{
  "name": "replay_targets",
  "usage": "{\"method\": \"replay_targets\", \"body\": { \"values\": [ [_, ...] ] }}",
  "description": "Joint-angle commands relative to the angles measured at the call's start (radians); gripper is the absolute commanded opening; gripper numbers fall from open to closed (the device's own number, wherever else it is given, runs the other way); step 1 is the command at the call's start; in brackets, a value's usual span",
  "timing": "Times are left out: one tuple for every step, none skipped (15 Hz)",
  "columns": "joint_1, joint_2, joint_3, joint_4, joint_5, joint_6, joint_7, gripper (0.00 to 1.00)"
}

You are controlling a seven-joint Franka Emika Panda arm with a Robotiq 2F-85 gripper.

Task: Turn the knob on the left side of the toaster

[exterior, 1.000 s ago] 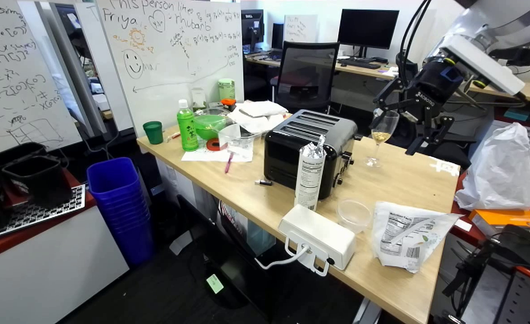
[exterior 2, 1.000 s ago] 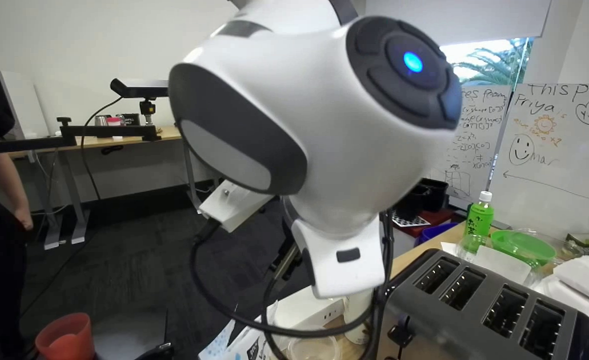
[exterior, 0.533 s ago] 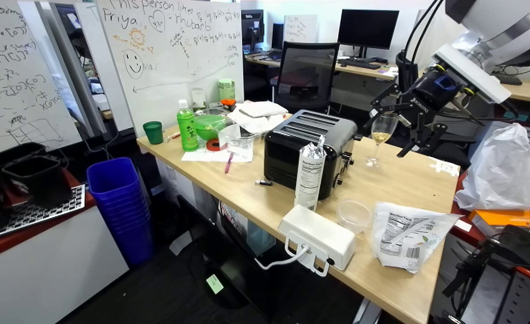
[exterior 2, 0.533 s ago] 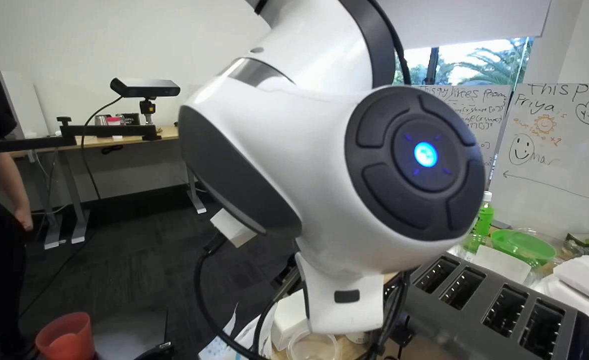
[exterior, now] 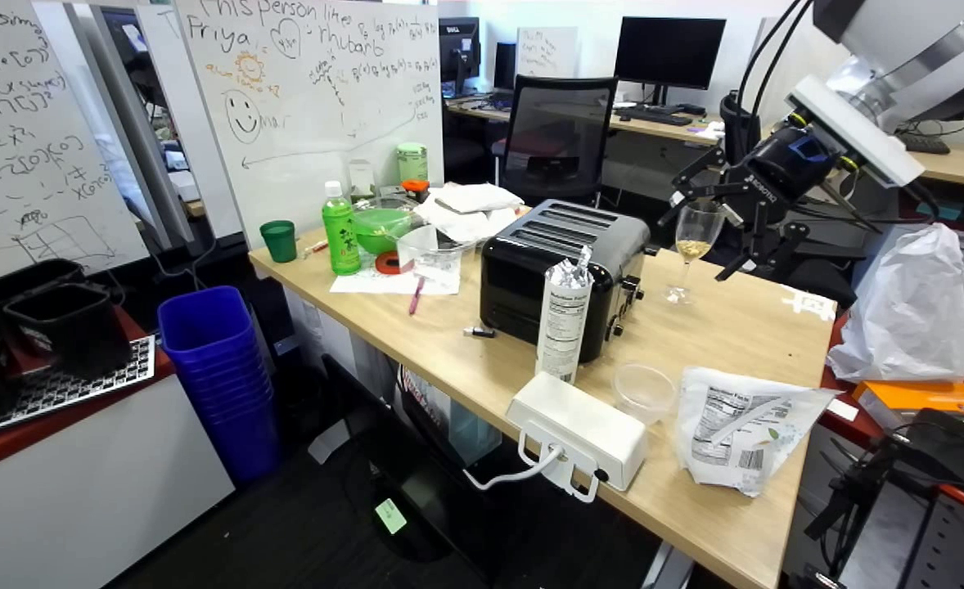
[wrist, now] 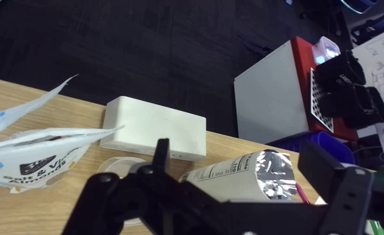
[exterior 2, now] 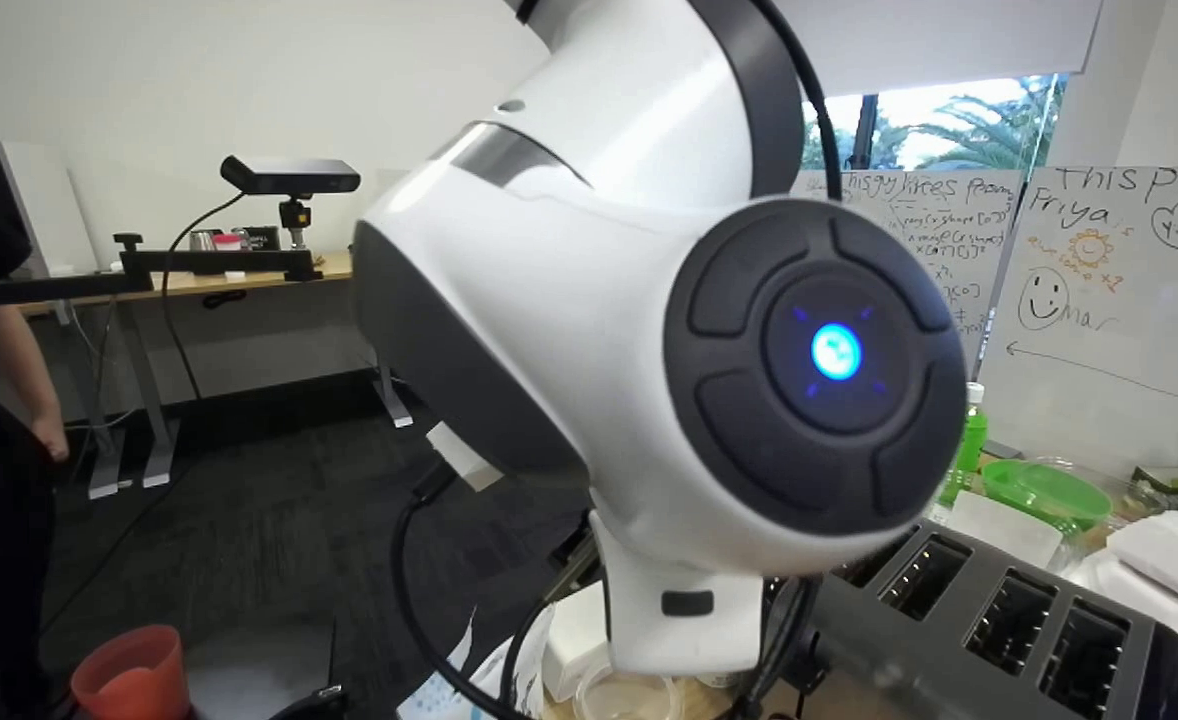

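Observation:
The black-and-silver toaster (exterior: 523, 286) stands on the table; its slotted grey top also shows in an exterior view (exterior 2: 959, 640), partly behind the arm. Its control face carries dark knobs; a near one (exterior: 615, 330) sits low, another (exterior: 631, 283) farther along. My gripper (exterior: 699, 245) is open, tilted and empty, held above the table off the control face, apart from the toaster. In the wrist view the gripper (wrist: 239, 160) has its fingers wide apart, with no toaster in view. In an exterior view the arm hides the gripper and the knobs.
A wine glass (exterior: 693, 248) overlaps the gripper in view. A tall canister (exterior: 564, 327) with a foil top stands close by the toaster and shows between the fingers (wrist: 224, 186). A white box (exterior: 576, 425), clear tub (exterior: 644, 393) and snack bag (exterior: 744, 425) are nearer the table edge.
The gripper has shifted slightly toward the toaster and turned a little, staying open. The arm's wrist joint has swung down and turned, covering more of the toaster. The toaster has not moved.

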State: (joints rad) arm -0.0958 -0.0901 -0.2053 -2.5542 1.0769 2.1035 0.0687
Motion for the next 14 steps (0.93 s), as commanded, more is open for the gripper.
{"method": "replay_targets", "body": {
  "values": [
    [-0.05, 0.042, -0.014, -0.004, 0.166, -0.053, -0.029, 1.0],
    [-0.062, 0.057, -0.021, -0.009, 0.211, -0.056, -0.028, 1.0],
    [-0.074, 0.075, -0.027, -0.015, 0.252, -0.048, -0.022, 1.0],
    [-0.084, 0.097, -0.031, -0.021, 0.292, -0.032, -0.018, 1.0],
    [-0.093, 0.123, -0.035, -0.023, 0.322, -0.029, -0.008, 1.0],
    [-0.101, 0.156, -0.038, -0.023, 0.356, -0.028, 0.01, 1.0],
    [-0.105, 0.188, -0.04, -0.02, 0.389, -0.023, 0.022, 1.0],
    [-0.109, 0.217, -0.041, -0.018, 0.421, -0.017, 0.036, 1.0],
    [-0.111, 0.251, -0.042, -0.012, 0.449, -0.018, 0.062, 1.0],
    [-0.112, 0.286, -0.042, -0.005, 0.465, -0.031, 0.092, 1.0],
    [-0.112, 0.317, -0.042, 0.003, 0.478, -0.04, 0.128, 1.0],
    [-0.116, 0.349, -0.043, 0.014, 0.498, -0.058, 0.158, 1.0],
    [-0.12, 0.372, -0.045, 0.025, 0.515, -0.072, 0.193, 1.0],
    [-0.121, 0.389, -0.045, 0.035, 0.537, -0.079, 0.219, 1.0]
  ]
}}
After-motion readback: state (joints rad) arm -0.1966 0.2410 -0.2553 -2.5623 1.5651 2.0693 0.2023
